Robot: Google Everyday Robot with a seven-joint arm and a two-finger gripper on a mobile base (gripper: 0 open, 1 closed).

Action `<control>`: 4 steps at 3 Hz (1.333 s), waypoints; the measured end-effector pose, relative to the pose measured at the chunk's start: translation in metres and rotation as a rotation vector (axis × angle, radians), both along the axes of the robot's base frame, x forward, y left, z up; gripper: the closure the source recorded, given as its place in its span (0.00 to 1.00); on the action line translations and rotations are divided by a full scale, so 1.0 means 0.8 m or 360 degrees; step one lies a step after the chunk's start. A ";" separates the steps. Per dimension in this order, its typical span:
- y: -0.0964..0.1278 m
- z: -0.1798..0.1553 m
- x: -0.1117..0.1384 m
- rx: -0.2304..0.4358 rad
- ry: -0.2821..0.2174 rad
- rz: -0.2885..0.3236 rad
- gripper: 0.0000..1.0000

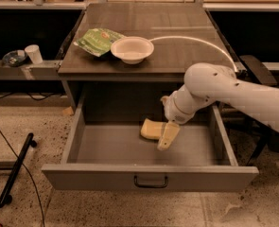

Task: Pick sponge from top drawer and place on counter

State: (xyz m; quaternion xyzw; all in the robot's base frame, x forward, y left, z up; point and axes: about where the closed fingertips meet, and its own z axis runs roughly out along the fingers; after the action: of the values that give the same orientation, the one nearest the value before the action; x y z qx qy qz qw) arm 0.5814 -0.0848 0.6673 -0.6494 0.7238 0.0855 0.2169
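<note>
The top drawer [106,176] of the grey cabinet stands pulled wide open. The pale yellow sponge [150,128] lies on the drawer floor, right of the middle. My gripper [161,137] reaches down into the drawer on the white arm from the right. It sits right against the sponge's right side, low over the drawer floor. The counter [177,37] above is a wood-grain top with a pale curved arc across it.
A white bowl [132,49] and a green packet [97,40] sit on the counter's left front. A side shelf on the left holds a white cup [34,54] and small dishes. A black pole [16,169] lies on the floor at left.
</note>
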 end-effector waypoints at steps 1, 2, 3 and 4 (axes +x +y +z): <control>-0.030 0.001 -0.007 -0.0057 0.0028 0.0023 0.19; -0.050 -0.018 -0.019 -0.0079 0.0076 0.0026 0.42; -0.052 -0.036 -0.018 -0.0104 0.0085 0.0038 0.46; -0.035 -0.053 0.004 -0.0111 0.0062 0.0050 0.29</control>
State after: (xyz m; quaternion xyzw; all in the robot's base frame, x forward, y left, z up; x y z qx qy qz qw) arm 0.5845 -0.1127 0.6250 -0.6659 0.7203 0.0762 0.1787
